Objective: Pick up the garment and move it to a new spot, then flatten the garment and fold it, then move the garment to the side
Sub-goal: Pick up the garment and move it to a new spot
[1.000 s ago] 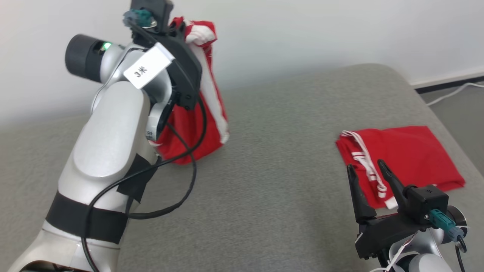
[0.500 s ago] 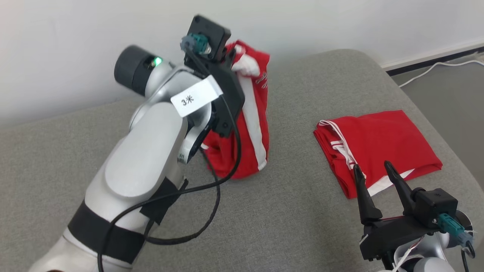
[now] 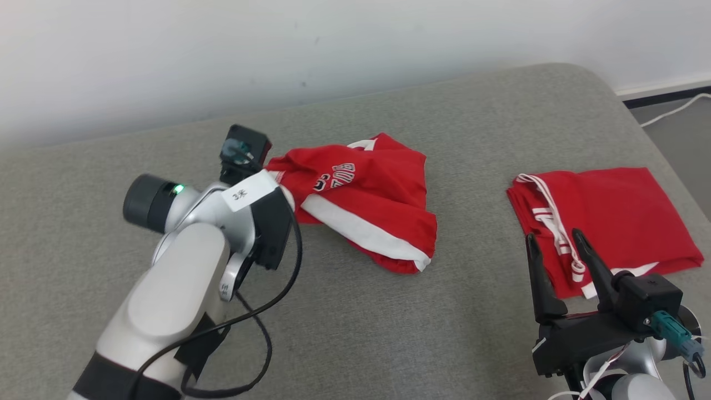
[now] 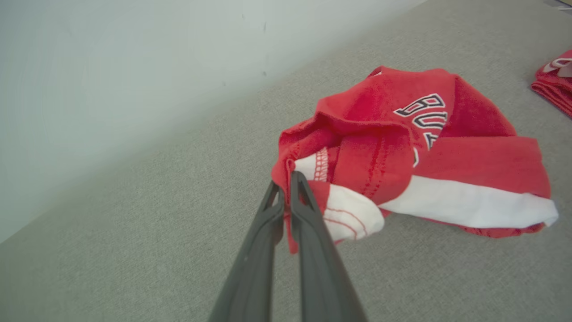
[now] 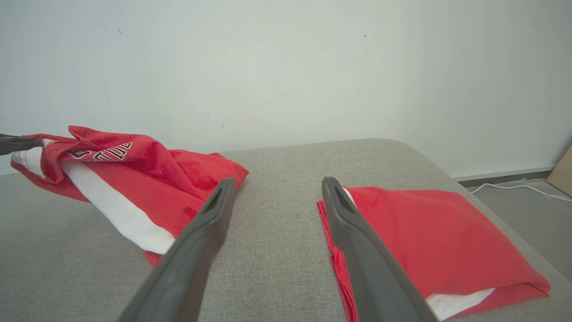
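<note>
Left gripper (image 4: 282, 190) pinching garment (image 4: 469, 161) edge, fingers pressed together, bulk lying ahead-right of tips. Right gripper (image 3: 554, 238) hovering spread, empty; folded garment (image 3: 627, 211) lying just beyond tips.

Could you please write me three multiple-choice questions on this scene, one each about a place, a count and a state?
1. The folded red garment lies:
A. on the grey cushion, by the right gripper's fingertips
B. on the floor
C. propped against the wall

2. Red garments on the cushion:
A. one
B. two
C. three

3. The left gripper is:
A. wide open above the cloth
B. shut on the crumpled red-and-white jersey's edge
C. shut on a cable

Answers:
1 A, the head view shows it lying flat by the open right fingers.
2 B, the folded one and the crumpled one.
3 B, the left wrist view shows the fingers pinched together at its hem.
</note>
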You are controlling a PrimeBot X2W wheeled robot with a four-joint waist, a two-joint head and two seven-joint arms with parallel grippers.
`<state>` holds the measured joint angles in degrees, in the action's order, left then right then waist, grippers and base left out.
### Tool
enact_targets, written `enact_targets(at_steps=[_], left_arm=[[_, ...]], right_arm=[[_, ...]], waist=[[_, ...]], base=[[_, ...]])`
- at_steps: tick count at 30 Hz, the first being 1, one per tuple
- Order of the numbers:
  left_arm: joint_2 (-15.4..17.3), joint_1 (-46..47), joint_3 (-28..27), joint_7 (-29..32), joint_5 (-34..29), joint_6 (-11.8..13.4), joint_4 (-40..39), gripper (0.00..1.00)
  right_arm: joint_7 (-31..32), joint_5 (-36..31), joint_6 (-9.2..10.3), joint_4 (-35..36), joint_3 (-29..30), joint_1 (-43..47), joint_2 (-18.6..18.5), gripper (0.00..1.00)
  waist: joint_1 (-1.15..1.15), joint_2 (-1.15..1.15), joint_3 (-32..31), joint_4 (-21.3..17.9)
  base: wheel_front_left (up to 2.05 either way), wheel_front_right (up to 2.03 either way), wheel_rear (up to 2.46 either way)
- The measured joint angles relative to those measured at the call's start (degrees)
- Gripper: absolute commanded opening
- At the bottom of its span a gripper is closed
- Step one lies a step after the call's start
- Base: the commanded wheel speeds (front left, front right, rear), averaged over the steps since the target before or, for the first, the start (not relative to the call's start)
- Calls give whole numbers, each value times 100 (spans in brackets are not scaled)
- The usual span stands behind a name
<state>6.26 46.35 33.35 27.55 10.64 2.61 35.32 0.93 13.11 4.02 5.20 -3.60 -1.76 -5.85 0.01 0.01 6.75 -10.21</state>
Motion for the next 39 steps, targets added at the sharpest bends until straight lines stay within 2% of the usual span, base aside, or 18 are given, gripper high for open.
enact_targets(at_steps=[1,2,3,4,5,6,7,8,15,21,27,31,34,39], left_arm=[[24,-66,-29,24,13,24,37,3],[24,-66,-29,24,13,24,37,5],[52,-240,-69,51,63,41,66,17],[52,-240,-69,51,63,41,66,24],[53,-325,-78,51,86,41,68,24],[58,-400,-97,51,112,41,69,37],[71,-466,-113,51,142,42,69,55],[92,-530,-123,49,157,44,74,100],[200,-1042,-479,-43,438,220,33,100],[320,-1607,-891,-412,635,335,-305,100],[421,-2128,-1223,-1226,979,330,-1116,100],[643,-2603,-1236,-1811,992,143,-1713,100],[791,-3006,-1294,-2292,938,159,-2146,100],[739,-3484,-1569,-3063,943,252,-2761,100]], right_arm=[[-1,0,0,-11,0,0,0,100],[-1,0,0,-11,0,0,0,100],[-1,0,0,-24,3,0,-3,100],[-1,0,0,-24,3,0,-3,100],[-1,0,0,-25,0,-1,-3,100],[-1,-1,0,-26,-9,-1,-3,100],[-1,-1,0,-27,-15,-1,-2,100],[-1,-1,0,-46,-29,-5,-2,100],[0,-1,-5,-142,-91,-16,-1,100],[0,-2,-7,-197,-129,-20,-4,100],[-43,-3,-7,-283,-108,-3,-12,100],[-45,-3,-7,-324,-107,9,-12,100],[-75,-3,2,-323,-74,38,-10,100],[-189,82,11,-315,146,246,-4,100]], waist=[[0,0,7,48],[0,0,7,48],[0,0,14,141],[0,0,14,141],[0,0,16,188],[0,0,18,233],[0,0,19,276],[0,0,19,318],[0,0,-22,544],[-1,0,-140,615],[-1,0,-283,629],[-1,0,-373,611],[-1,0,-440,575],[-1,-1,-558,551]], base=[[0,0,0],[0,0,0],[0,0,0],[0,0,0],[0,0,0],[0,0,0],[0,0,0],[0,0,0],[0,0,0],[0,0,0],[0,0,0],[0,0,0],[0,0,0],[0,0,0]])
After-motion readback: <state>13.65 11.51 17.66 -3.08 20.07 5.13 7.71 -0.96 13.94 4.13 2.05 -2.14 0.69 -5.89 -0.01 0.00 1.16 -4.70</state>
